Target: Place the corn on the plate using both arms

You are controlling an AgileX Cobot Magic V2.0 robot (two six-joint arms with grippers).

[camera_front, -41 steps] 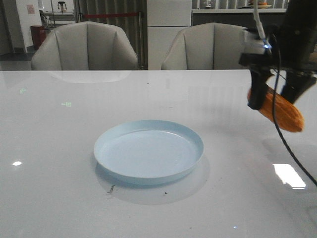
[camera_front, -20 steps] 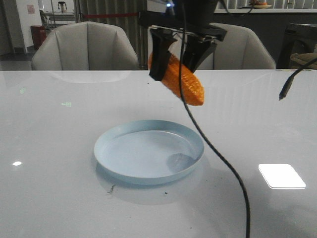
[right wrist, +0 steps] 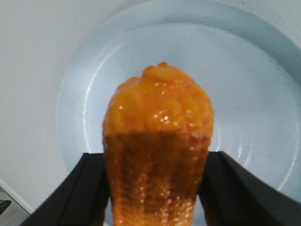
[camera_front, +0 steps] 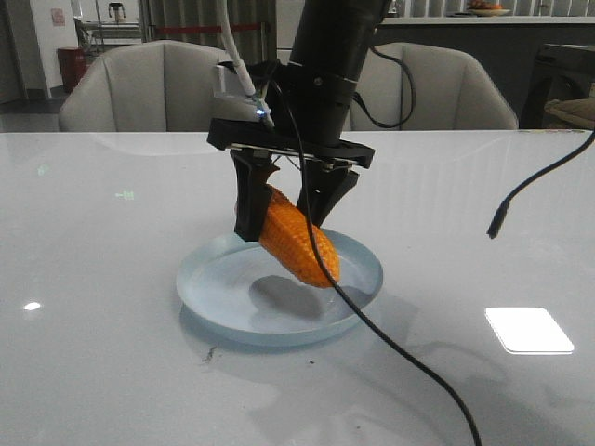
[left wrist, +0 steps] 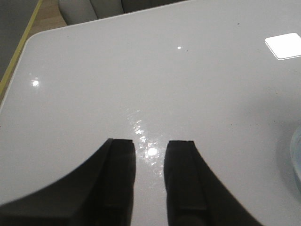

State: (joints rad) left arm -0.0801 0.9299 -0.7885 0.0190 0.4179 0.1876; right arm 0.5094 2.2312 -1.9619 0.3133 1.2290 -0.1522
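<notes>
The right tool [camera_front: 290,206] pinches the corn [camera_front: 298,237] between its two black fingers [camera_front: 249,200], one pressed against each side of the cob. The corn hangs tilted, its thick end up between the fingers and its tapered tip pointing down and away from the tool, directly over the plate [camera_front: 214,316]. From the front the tip looks close to the plate's inner floor, but whether it touches cannot be told; a dark shadow lies on the plate just under the cob. In the right wrist view the corn [right wrist: 157,150] fills the gap between the fingers, with the plate [right wrist: 263,94] spread wide beneath it. The plate rests on the white table [camera_front: 112,372]. The left tool [left wrist: 149,183] holds nothing, its fingers spread a little apart above bare table, well to the side of the plate.
</notes>
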